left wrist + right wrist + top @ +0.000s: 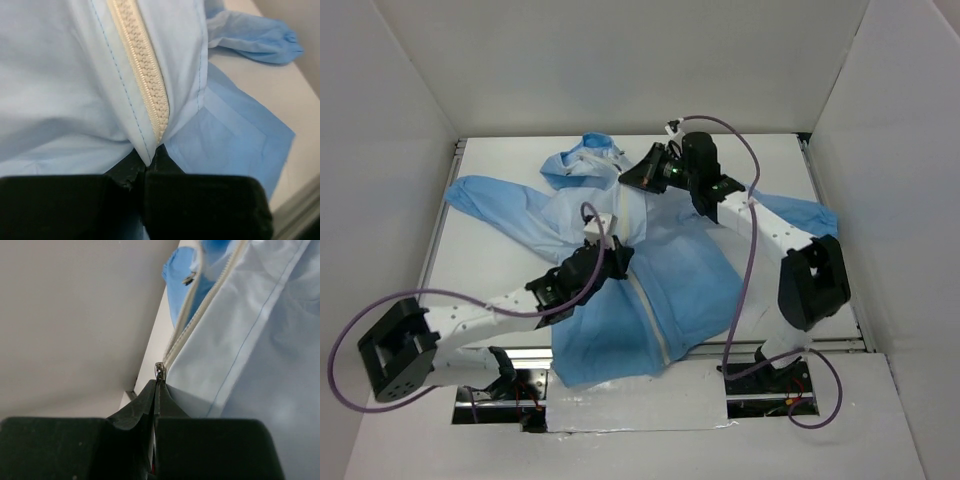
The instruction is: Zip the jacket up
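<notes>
Nearest the lens, left hand (150, 161) pinched shut on the closed zipper (142, 65) mid-front of the jacket (670, 270), spread on the tabletop (480, 255); right hand (157, 390) clamped on the pull (159, 371), open teeth running onward toward the hood (582, 160).

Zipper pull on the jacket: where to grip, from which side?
The small metal pull tab: thin and flat, so pinch across its faces. Come in across the zipper line from the right side of the jacket; the parted teeth fan out beyond it. The right claw is shut on it this way.
</notes>
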